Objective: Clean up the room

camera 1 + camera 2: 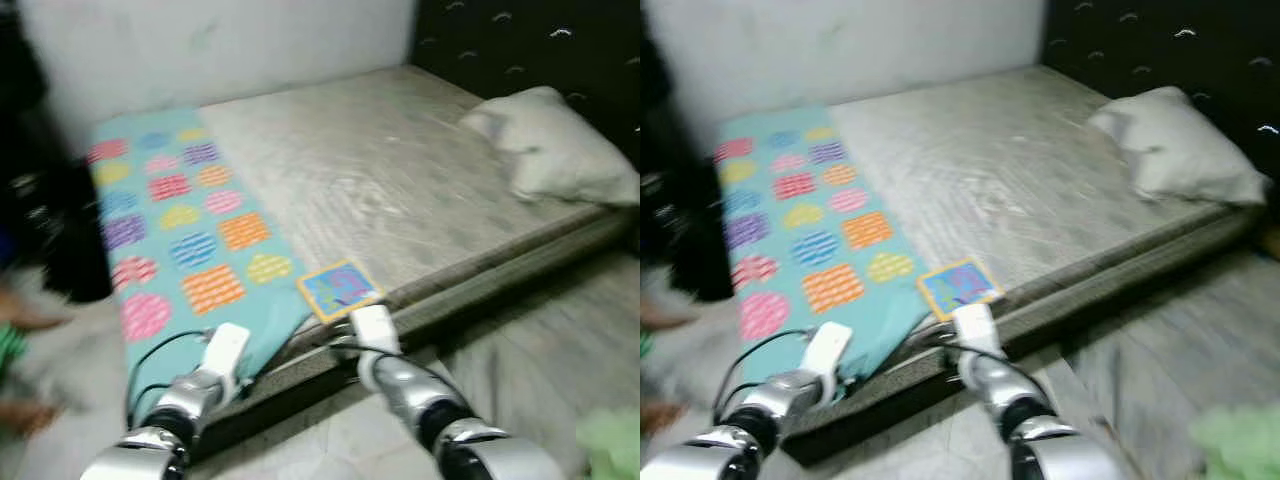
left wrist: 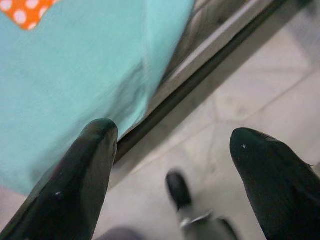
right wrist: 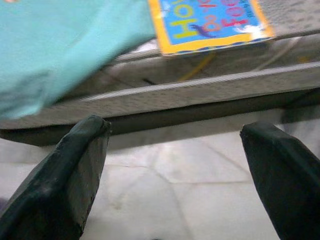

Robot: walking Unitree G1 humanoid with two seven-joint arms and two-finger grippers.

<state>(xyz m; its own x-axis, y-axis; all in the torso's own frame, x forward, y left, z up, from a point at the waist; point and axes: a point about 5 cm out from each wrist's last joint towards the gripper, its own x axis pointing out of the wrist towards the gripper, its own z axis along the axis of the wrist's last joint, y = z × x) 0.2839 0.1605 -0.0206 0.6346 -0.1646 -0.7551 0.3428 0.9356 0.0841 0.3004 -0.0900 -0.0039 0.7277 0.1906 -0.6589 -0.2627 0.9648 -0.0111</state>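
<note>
Before me stands one bed (image 1: 400,170), its grey mattress bare across most of its top and set against a pale wall. One teal blanket (image 1: 180,230) with rows of coloured dotted patches lies along the bed's left part, and its near end hangs over the bed's edge toward the floor. One grey pillow (image 1: 555,150) rests at the far right corner of the bed, against a dark headboard (image 1: 530,50). Below lies a pale tiled floor (image 3: 190,175), and one green thing (image 1: 610,440), too blurred to name, sits on it at my right.

One small book (image 1: 340,288), blue with a yellow border, lies flat at the near edge of the mattress, just beside the blanket's corner.

I have two claws, both low in front of the bed's side. My left claw (image 2: 172,150) is spread wide and holds nothing, with the blanket's hanging end just beyond one finger. My right claw (image 3: 175,165) is also spread wide and holds nothing, held over the tiles just below the book.
</note>
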